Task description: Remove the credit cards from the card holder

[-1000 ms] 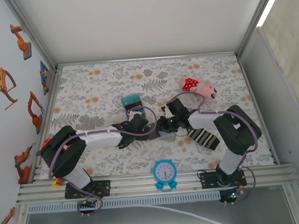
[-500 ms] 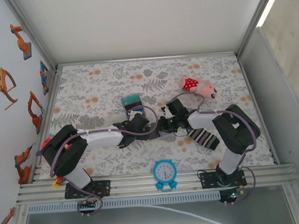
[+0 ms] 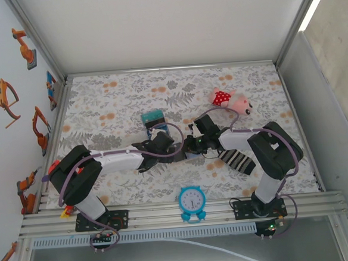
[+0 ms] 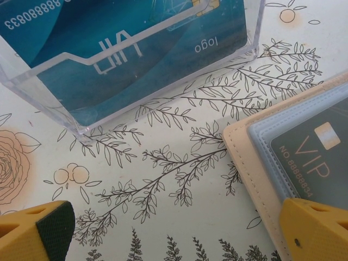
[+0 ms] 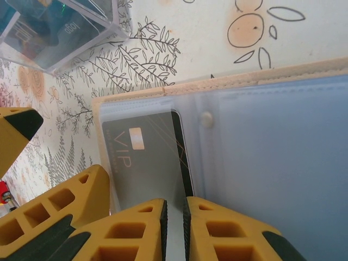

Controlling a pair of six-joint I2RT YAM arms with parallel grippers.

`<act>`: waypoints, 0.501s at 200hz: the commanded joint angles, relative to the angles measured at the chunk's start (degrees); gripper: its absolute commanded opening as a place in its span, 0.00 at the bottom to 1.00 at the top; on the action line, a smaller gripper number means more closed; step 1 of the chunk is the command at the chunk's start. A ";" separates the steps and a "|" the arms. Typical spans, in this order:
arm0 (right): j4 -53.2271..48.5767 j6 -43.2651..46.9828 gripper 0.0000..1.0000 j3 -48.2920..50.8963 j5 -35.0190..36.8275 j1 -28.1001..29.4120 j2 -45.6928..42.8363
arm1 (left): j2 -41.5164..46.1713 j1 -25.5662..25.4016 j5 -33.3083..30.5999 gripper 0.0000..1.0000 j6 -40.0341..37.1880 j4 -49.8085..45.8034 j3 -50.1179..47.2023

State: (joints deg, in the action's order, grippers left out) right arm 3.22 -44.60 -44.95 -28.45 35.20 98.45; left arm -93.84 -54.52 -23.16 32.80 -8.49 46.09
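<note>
Barely any change is recorded across the last second. Right gripper (image 5: 174, 217): jaws kept pinched to a slit on the card holder (image 5: 283, 163), at its clear sleeve, beside a dark VIP credit card (image 5: 144, 157) still pocketed. Left gripper (image 4: 176, 235): held wide apart, shifted only slightly, one finger (image 4: 315, 231) over the holder's corner. Teal cards (image 4: 163, 65) are seen in the clear box (image 4: 49, 98). Extraction is judged pending.

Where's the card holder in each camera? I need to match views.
Top: holder, mid-table, mostly covered.
Left wrist: holder, lower right corner.
Right wrist: holder, middle and right.
Shared landmark: clear box, up-left of it in all three.
</note>
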 commanded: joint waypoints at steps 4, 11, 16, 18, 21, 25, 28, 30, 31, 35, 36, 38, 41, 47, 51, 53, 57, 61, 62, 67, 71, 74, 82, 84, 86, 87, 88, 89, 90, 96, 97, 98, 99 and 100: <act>-1.52 -0.14 0.16 0.65 1.47 -0.48 -1.38 | -0.65 -0.39 -0.90 0.97 -0.41 -1.58 1.11; -1.54 -0.22 0.17 0.65 1.41 -0.48 -1.49 | -0.68 -0.41 -0.91 0.97 -0.41 -1.55 1.16; -1.47 -0.21 0.17 0.65 1.32 -0.48 -1.59 | -0.72 -0.32 -0.92 0.97 -0.41 -1.47 1.12; -1.44 -0.22 0.16 0.65 1.30 -0.48 -1.66 | -0.77 -0.32 -0.90 0.97 -0.42 -1.51 1.11; -1.46 -0.22 0.16 0.65 1.27 -0.48 -1.72 | -0.79 -0.40 -0.90 0.97 -0.34 -1.53 1.19; -1.45 -0.22 0.16 0.65 1.29 -0.48 -1.89 | -0.89 -0.33 -0.90 0.97 -0.35 -1.51 1.20; -1.45 -0.22 0.16 0.65 1.29 -0.48 -1.99 | -0.95 -0.34 -0.88 0.97 -0.32 -1.51 1.20; -1.53 -0.22 0.16 0.65 1.33 -0.48 -2.07 | -0.98 -0.33 -0.91 0.97 -0.38 -1.52 1.20; -1.54 -0.23 0.16 0.65 1.31 -0.48 -2.05 | -0.99 -0.37 -0.92 0.97 -0.37 -1.53 1.24; -1.56 -0.23 0.16 0.65 1.37 -0.48 -2.24 | -1.03 -0.32 -0.92 0.97 -0.37 -1.53 1.20; -1.60 -0.23 0.16 0.65 1.37 -0.48 -2.27 | -1.06 -0.32 -0.88 0.97 -0.32 -1.53 1.20; -1.72 -0.16 0.16 0.65 1.44 -0.48 -2.36 | -1.07 -0.32 -0.89 0.97 -0.31 -1.51 1.20; -1.85 -0.17 0.16 0.65 1.53 -0.48 -2.51 | -1.22 -0.32 -0.85 0.97 -0.36 -1.53 1.23; -2.05 -0.13 0.17 0.73 1.68 -0.53 -2.71 | -1.24 -0.33 -0.83 0.97 -0.29 -1.52 1.29; -2.16 -0.09 0.16 0.74 1.79 -0.57 -2.89 | -1.29 -0.33 -0.79 0.97 -0.33 -1.52 1.29; -2.23 -0.13 0.16 0.81 1.85 -0.57 -3.00 | -1.37 -0.32 -0.76 0.97 -0.33 -1.53 1.29; -2.29 -0.01 0.16 0.83 1.97 -0.57 -3.08 | -1.39 -0.33 -0.72 0.97 -0.26 -1.50 1.29; -2.40 -0.05 0.16 0.91 2.06 -0.57 -3.28 | -1.36 -0.33 -0.75 0.97 -0.23 -1.50 1.29; -2.46 -0.05 0.16 0.91 2.11 -0.62 -3.28 | -1.39 -0.33 -0.70 0.97 -0.21 -1.51 1.29; -2.67 0.03 0.16 1.00 2.29 -0.66 -3.39 | -1.47 -0.35 -0.75 0.97 -0.23 -1.53 1.29; -2.80 0.10 0.16 1.07 2.42 -0.70 -3.51 | -1.44 -0.35 -0.59 0.97 -0.26 -1.48 1.41; -2.86 0.09 0.16 1.09 2.55 -0.74 -3.53 | -1.52 -0.34 -0.63 0.97 -0.20 -1.52 1.46; -3.01 0.16 0.16 1.24 2.69 -0.81 -3.62 | -1.52 -0.33 -0.64 0.97 -0.27 -1.48 1.38; -2.99 0.13 0.16 1.26 2.74 -0.83 -3.62 | -1.56 -0.32 -0.63 0.97 -0.27 -1.52 1.38; -2.97 0.13 0.16 1.33 2.64 -0.83 -3.62 | -1.57 -0.32 -0.65 0.97 -0.25 -1.52 1.40; -2.92 0.13 0.16 1.34 2.62 -0.83 -3.62 | -1.59 -0.32 -0.66 0.97 -0.27 -1.53 1.39; -2.90 0.13 0.16 1.39 2.57 -0.83 -3.58 | -1.60 -0.32 -0.62 0.97 -0.23 -1.53 1.38; -2.84 0.17 0.16 1.42 2.55 -0.84 -3.55 | -1.51 -0.32 -0.64 0.97 -0.21 -1.53 1.38; -2.77 0.15 0.16 1.43 2.49 -0.84 -3.54 | -1.52 -0.32 -0.65 0.97 -0.24 -1.57 1.38; -2.56 0.09 0.16 1.53 2.22 -0.81 -3.46 | -1.60 -0.32 -0.66 0.97 -0.23 -1.53 1.43; -2.50 0.06 0.16 1.53 2.15 -0.91 -3.45 | -1.56 -0.32 -0.62 0.97 -0.25 -1.49 1.45; -2.46 0.05 0.16 1.57 2.11 -0.96 -3.41 | -1.58 -0.32 -0.59 0.97 -0.22 -1.51 1.46; -2.45 0.04 0.16 1.60 2.10 -0.90 -3.38 | -1.59 -0.32 -0.63 0.97 -0.20 -1.47 1.46; -2.35 0.04 0.16 1.61 2.00 -0.87 -3.41 | -1.60 -0.37 -0.64 0.97 -0.24 -1.50 1.46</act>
State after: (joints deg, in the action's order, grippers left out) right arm 1.83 -44.60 -44.45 -27.16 34.85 96.44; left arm -94.45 -54.52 -23.16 32.80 -8.60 46.13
